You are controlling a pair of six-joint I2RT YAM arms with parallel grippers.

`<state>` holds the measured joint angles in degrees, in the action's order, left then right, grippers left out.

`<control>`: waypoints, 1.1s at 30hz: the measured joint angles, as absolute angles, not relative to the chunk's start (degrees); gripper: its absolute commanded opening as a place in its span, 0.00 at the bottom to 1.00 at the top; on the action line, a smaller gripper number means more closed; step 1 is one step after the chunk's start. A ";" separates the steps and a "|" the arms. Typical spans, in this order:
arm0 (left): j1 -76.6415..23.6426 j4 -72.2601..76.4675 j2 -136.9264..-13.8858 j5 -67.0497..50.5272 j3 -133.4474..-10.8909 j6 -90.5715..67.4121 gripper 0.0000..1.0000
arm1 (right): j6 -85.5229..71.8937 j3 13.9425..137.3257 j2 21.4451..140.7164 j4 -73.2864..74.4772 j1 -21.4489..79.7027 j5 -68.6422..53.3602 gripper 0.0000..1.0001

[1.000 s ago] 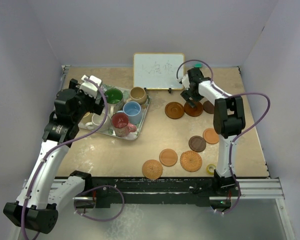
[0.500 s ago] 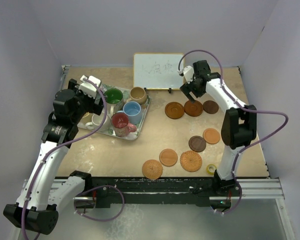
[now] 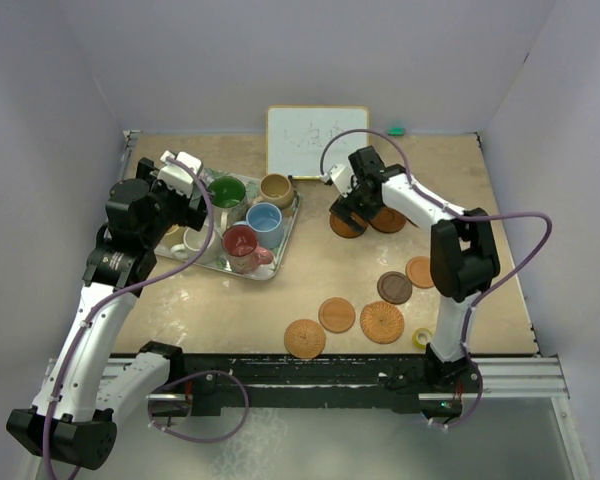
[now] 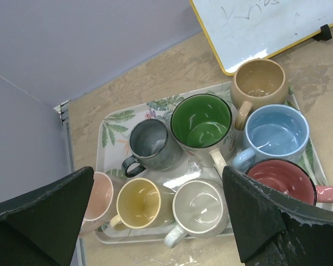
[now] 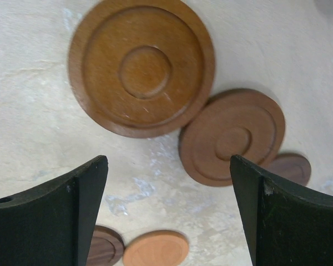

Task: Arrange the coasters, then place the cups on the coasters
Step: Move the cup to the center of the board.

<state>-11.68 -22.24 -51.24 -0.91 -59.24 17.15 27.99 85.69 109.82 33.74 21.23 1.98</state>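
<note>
I had the left arm (image 3: 95, 310) rising from its base at the near left corner, elbow bent, forearm leaning forward. The left hand (image 3: 181, 164) pointed forward, nearly level, with both fingers (image 4: 44, 216) spread wide and nothing between them. The right arm (image 3: 450, 300) stood up steeply from its base and folded at the elbow, and its forearm ran leftward toward the far side. The right hand (image 3: 349, 210) hung low, tilted down, its fingers wide apart too, gripping nothing. The two hands were well apart.
</note>
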 measured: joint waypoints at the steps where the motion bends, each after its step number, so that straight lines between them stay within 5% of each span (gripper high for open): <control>1: -11.68 -22.24 -51.24 -0.91 -59.24 17.15 0.95 | 27.99 85.69 110.43 33.58 21.89 1.98 0.93; 33: -11.68 -22.41 -50.54 -1.30 -59.22 17.58 0.96 | 30.72 85.69 116.66 32.32 23.79 4.58 0.92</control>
<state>-11.68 -22.41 -50.54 -1.30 -59.22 17.58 30.72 85.69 116.66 32.32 23.79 4.58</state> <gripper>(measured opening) 0.953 0.928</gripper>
